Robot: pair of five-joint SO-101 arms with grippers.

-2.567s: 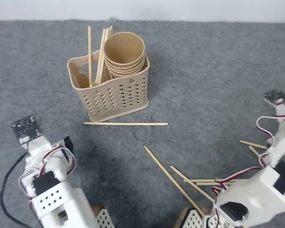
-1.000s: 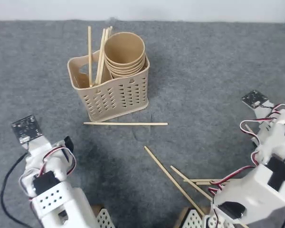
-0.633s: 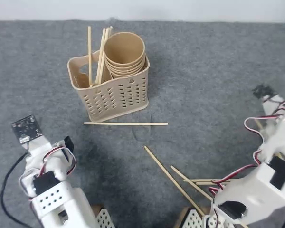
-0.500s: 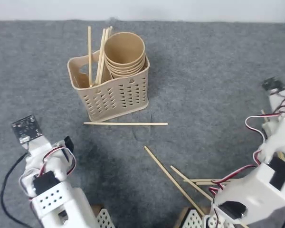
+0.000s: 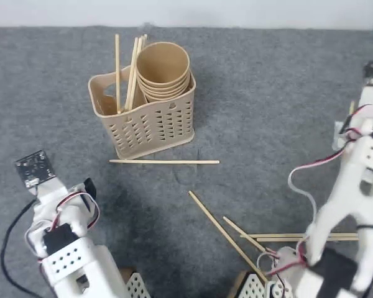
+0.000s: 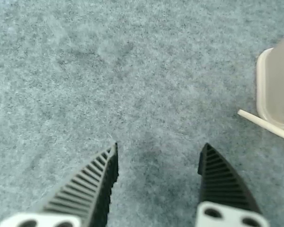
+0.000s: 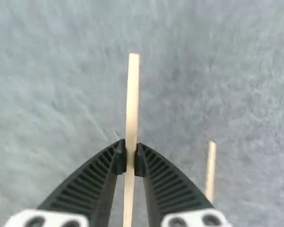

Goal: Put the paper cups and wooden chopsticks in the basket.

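One chopstick (image 7: 131, 94) is clamped in the right tool (image 7: 127, 161), well apart from the basket (image 5: 152, 127); it should be tipped upright before being lowered in. The left tool (image 6: 158, 161) is spread apart.

One basket (image 5: 150, 127) holds a single stack of paper cups (image 5: 164, 68), about five by the rims that show, and four wooden chopsticks (image 5: 117, 68) standing upright beside the stack. Five loose chopsticks (image 5: 165, 162) lie on the grey carpet (image 5: 286, 93) in the high view, and one further chopstick (image 7: 132, 85) is pinched in the right gripper (image 7: 129, 146).
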